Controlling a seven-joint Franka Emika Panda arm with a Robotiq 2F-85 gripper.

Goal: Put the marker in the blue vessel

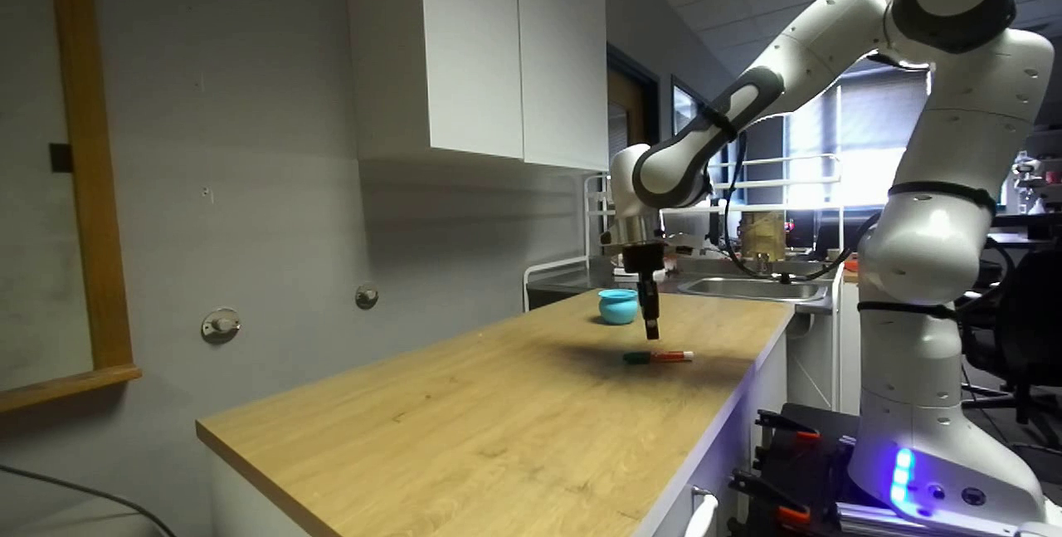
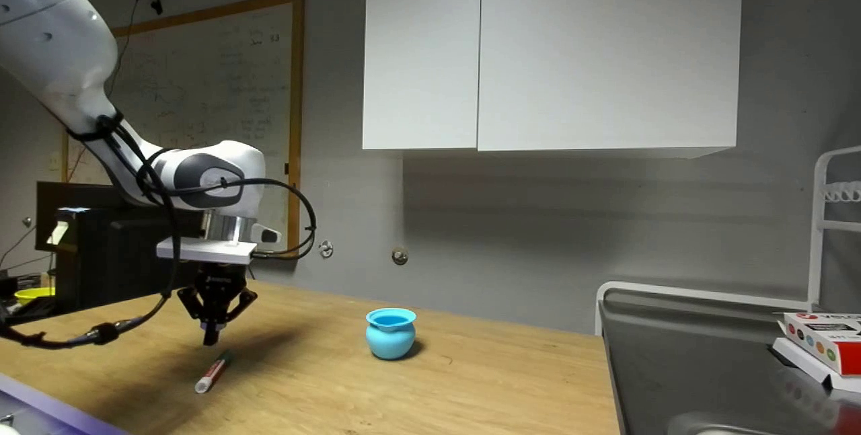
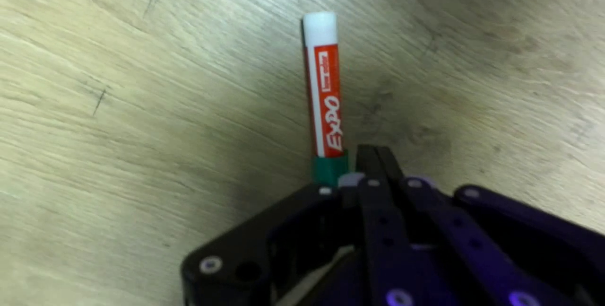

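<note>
Where the wrist view looks down on the wooden countertop (image 3: 142,164), the gripper (image 3: 376,149) shows right of centre with its two fingers (image 3: 367,164) drawn tight against each other, clenched. Just past them in that picture, the marker (image 3: 327,100) lies on its side on that surface, its green cap (image 3: 329,169) partly hidden by the gripper and its white end (image 3: 321,28) toward the top of the frame; the red label (image 3: 330,107) reads EXPO. Both exterior views show a gap between the fingers and the marker beneath. Farther along, in an exterior view, the blue vessel (image 2: 390,341) stands upright on the same countertop in the lower middle of the frame, while the marker lies well apart from it at lower left. At the right edge of that frame a white and red box (image 2: 817,341) shows, partly cut off. Behind the vessel rises a grey wall (image 2: 498,253), with a white cabinet (image 2: 605,52) from upper middle to upper right and a whiteboard (image 2: 222,85) at upper left, partly covered by the white arm (image 2: 60,52). Farthest off, in an exterior view, a bright window (image 1: 871,172) shows at upper right behind the arm.
</note>
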